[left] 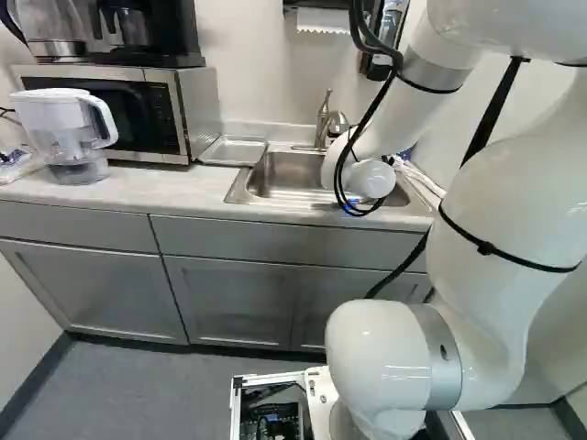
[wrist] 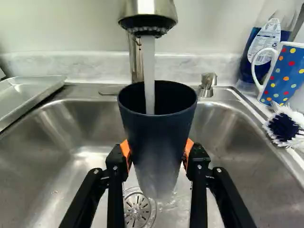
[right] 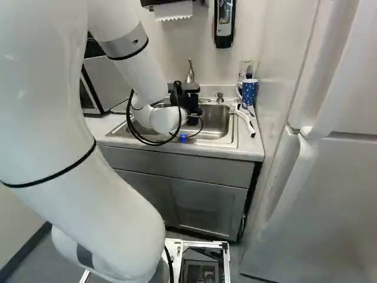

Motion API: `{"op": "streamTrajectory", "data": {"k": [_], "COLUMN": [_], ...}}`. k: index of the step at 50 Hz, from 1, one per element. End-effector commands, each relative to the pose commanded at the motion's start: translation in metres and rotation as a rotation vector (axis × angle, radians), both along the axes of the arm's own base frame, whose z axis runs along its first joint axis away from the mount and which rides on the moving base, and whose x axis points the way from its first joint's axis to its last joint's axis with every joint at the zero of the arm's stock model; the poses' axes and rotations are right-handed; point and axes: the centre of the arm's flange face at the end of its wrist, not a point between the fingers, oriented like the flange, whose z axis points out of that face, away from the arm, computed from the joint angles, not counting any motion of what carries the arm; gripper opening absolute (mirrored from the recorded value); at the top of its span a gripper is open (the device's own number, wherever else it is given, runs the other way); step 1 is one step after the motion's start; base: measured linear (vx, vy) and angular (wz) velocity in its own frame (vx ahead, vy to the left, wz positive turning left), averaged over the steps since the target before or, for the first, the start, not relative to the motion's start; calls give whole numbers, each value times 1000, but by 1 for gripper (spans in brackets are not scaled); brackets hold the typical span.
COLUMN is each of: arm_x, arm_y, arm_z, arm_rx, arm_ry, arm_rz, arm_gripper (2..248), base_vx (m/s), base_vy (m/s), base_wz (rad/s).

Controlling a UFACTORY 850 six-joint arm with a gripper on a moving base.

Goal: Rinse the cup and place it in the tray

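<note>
In the right base view the black gripper (right: 192,105) shows partly behind the white wrist, over the sink. The wrist view has the gripper (wrist: 157,154) shut on a dark blue cup (wrist: 156,128), with orange pads pressed to its two sides. The cup is upright, its open mouth under the faucet (wrist: 148,16), and a stream of water (wrist: 148,71) runs into it. Below the cup is the sink's drain (wrist: 137,210). The shallow metal tray (left: 235,150) lies beside the sink, next to the microwave; the wrist view shows part of this tray (wrist: 28,95).
At the sink's other side are a polka-dot mug (wrist: 284,73), a blue soap bottle (wrist: 261,47) and a white-handled brush (wrist: 285,128). A microwave (left: 138,110) and a water pitcher (left: 69,133) stand on the counter. The fridge (right: 330,177) rises right of the counter.
</note>
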Motion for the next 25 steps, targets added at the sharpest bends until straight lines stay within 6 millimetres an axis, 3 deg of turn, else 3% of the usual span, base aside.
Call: {"op": "streamTrajectory", "data": {"k": [25], "arm_x": [0], "arm_y": [0], "arm_z": [0], "arm_rx": [0], "arm_ry": [0], "arm_rz": [0], "arm_gripper": [124], "base_vx": [0], "base_vy": [0], "base_wz": [0]}}
